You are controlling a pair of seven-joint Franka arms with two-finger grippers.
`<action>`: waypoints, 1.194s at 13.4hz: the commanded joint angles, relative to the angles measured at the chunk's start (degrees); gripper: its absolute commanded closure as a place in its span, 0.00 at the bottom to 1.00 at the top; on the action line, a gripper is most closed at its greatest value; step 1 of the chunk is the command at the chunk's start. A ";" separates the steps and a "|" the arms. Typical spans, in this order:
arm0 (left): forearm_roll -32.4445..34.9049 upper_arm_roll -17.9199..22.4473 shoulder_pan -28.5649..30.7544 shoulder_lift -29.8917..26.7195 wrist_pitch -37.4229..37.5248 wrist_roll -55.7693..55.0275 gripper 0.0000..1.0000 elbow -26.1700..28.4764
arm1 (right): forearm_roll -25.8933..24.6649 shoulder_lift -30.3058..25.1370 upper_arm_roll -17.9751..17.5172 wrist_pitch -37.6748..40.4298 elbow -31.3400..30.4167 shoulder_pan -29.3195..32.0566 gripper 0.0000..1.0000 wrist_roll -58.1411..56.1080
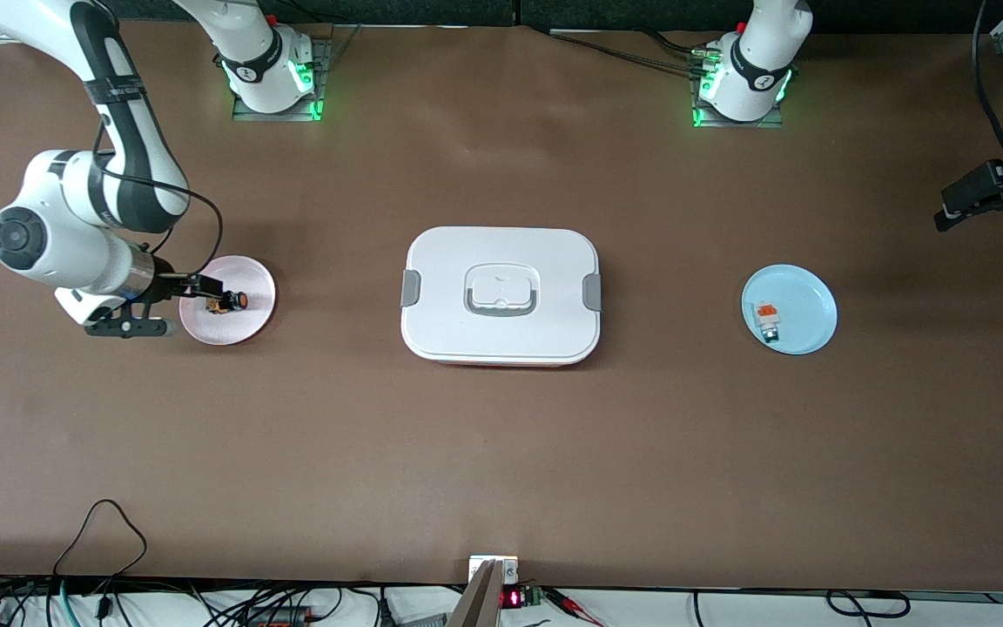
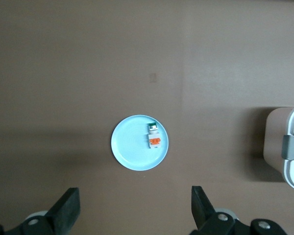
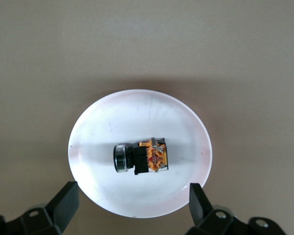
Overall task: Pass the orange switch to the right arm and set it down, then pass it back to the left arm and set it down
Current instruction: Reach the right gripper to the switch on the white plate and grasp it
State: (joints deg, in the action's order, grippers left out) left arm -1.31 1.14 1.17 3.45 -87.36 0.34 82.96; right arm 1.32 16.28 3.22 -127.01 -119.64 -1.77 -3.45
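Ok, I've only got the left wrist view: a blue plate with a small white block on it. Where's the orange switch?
Observer: The orange switch lies on its side on a pink plate, toward the right arm's end of the table.
Operator: Has anything gripped it?
Observer: No. The right claw hangs open over that plate, with the switch below its fingers and not held.
Operator: My left claw hangs open above the blue plate. I see only a corner of the box. Where does it stand?
Observer: The box sits with its lid on in the middle of the table, directly between the two plates.
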 commanded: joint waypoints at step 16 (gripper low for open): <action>-1.33 0.00 0.50 1.03 4.13 -0.78 0.00 -1.04 | -1.41 8.50 -0.41 -7.02 -1.65 0.89 0.00 -4.72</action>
State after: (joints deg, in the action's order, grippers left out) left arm -1.47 1.20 1.37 4.64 -84.95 0.02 82.74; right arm 0.61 24.75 3.09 -132.80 -120.22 -1.37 -7.31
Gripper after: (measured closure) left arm 0.000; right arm 0.000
